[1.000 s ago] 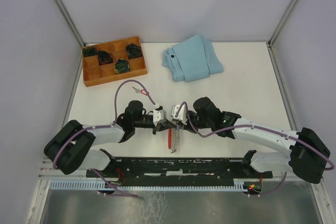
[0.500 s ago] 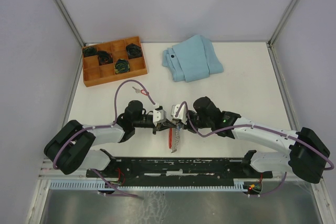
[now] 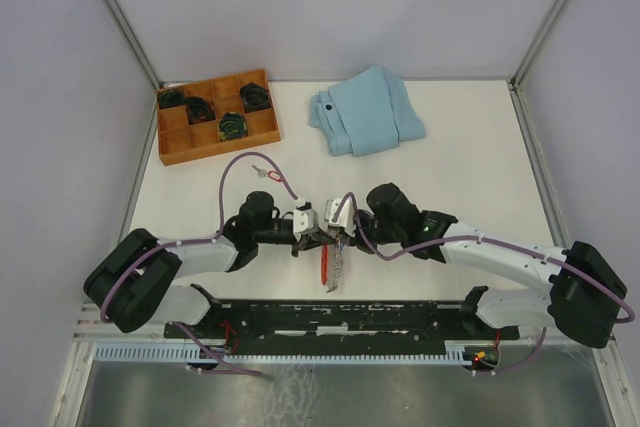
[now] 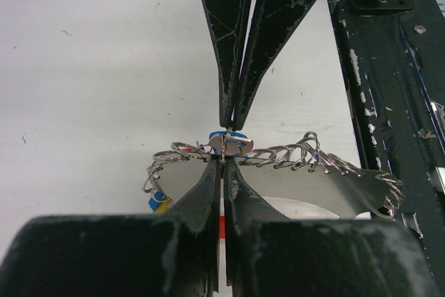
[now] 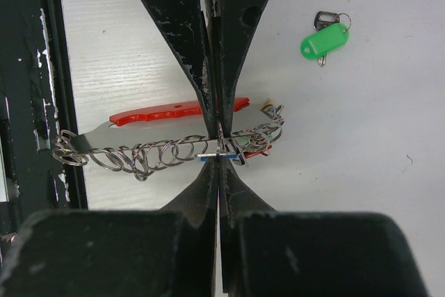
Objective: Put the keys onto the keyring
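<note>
A: Right gripper (image 5: 218,165)?
B: Just pinched shut on the blue key (image 5: 211,157), tip to tip with the left gripper (image 4: 221,166), itself clamped on a keyring (image 5: 167,112) loop near the table's (image 3: 450,167) front edge.
A: Meaning?
B: Threading can likely start.

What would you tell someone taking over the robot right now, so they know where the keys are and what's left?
Left pincer: shut, tip at the keyring's loops.
Right pincer: shut, tip to tip with the left; what each pinches is too fine to tell.
Blue-tagged key: at the loops between the tips.
Green-tagged key and red-tagged key: loose on the table.
Done: no key clearly threaded.
Left: thread the blue one, then fetch the loose ones.
</note>
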Robot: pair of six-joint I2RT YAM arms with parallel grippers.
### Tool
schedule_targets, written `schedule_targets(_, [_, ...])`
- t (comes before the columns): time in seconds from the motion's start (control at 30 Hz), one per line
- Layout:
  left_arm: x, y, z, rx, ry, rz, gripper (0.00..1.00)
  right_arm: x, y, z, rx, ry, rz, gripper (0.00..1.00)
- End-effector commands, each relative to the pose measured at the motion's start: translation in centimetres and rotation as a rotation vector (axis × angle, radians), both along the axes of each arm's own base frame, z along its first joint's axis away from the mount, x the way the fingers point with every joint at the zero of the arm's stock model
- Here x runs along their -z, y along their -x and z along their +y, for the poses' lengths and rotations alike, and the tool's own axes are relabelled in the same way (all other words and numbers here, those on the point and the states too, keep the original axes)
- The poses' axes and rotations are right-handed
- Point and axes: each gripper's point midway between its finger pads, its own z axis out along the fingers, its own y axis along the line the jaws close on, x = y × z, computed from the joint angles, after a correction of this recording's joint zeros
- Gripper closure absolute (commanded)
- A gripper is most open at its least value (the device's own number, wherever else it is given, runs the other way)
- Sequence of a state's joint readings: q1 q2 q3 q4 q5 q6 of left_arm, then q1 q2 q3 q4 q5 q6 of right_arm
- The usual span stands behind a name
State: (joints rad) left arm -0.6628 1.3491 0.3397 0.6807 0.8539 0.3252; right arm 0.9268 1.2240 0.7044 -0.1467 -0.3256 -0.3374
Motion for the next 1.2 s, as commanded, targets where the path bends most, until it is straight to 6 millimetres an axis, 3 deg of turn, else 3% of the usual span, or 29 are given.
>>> schedule_targets(0.0, [-2.2,-1.0,-0.9,0.009,0.040,-0.084,0.97,-3.5,-0.9,2.1,-0.029,-0.095,-0.046,0.99])
schedule_targets(0.3, [-1.8,-1.3,-1.1,0.000,0.019,-0.056,0.97,-3.8,-1.2,2.2,-0.033,-0.087,-0.061,0.99])
schedule_targets(0.73, [-2.3,-2.2,-1.3,-0.055,0.026,0.031,0.97,-2.1,-1.0,0.3,-0.015,0.006,-0.063,0.99])
schedule_targets(1.0, [-1.8,-2.5,-1.1,-0.067,-0.002,0.047,0.97,-2.4,-1.4,0.9,-0.006,-0.017,-0.075,0.99])
schedule_targets(1.17, [-2.7,-2.7,-1.2,-0.093,0.029,0.067,0.97,-1.5,-1.5,0.4,0.002,0.025,-0.069,0.99])
